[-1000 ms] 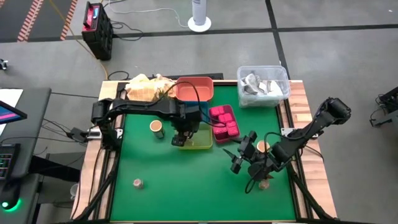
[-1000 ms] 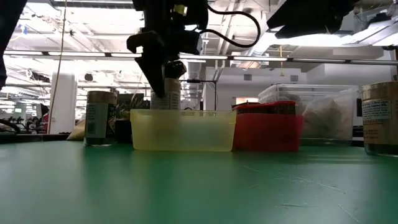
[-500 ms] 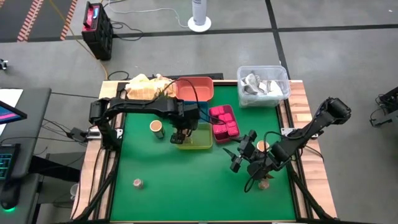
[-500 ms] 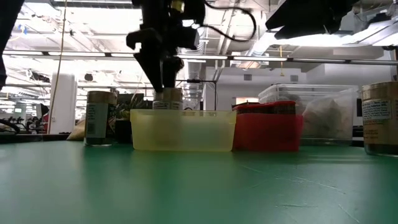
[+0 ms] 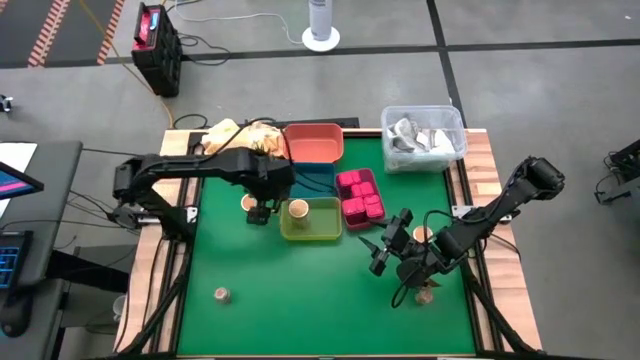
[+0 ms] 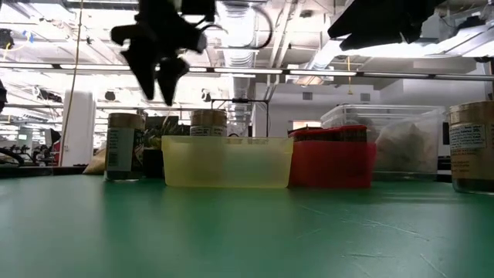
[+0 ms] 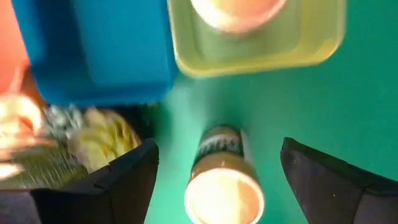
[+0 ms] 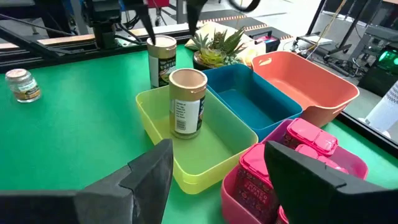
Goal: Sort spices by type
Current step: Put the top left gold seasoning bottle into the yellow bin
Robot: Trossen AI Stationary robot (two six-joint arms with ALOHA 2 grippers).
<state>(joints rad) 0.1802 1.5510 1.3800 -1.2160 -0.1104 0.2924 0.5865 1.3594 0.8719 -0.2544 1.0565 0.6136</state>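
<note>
- At the left of the table, near its front, a short jar (image 5: pixel 221 294) sits alone on the green mat, well apart from the trays; it waits for a later turn.
- Left of the trays, the left gripper (image 5: pixel 259 211) hangs with its jaws spread and empty, above a tall tan spice jar (image 5: pixel 250 203) that stands upright on the mat just left of the yellow tray (image 5: pixel 324 231). The step in hand looks like picking this jar up.
- To do it well, I would centre the jar (image 7: pixel 224 180) between the dark fingers (image 7: pixel 124 177), come straight down, and close on the body below the pale lid so it does not tip.
- In the yellow tray one matching jar (image 5: pixel 297 210) is upright at the left end; set the next one beside it, not on it.
- Behind that tray sit a blue tray (image 8: pixel 245 102) and a coral tray (image 5: pixel 314 142); to its right a magenta tray (image 5: pixel 360 194) holds spice containers with magenta-red lids (image 8: pixel 309 137).
- At the right, the right gripper (image 5: pixel 383 250) waits above the mat, jaws parted and empty, with two more jars (image 5: pixel 423 236) near it.
</note>
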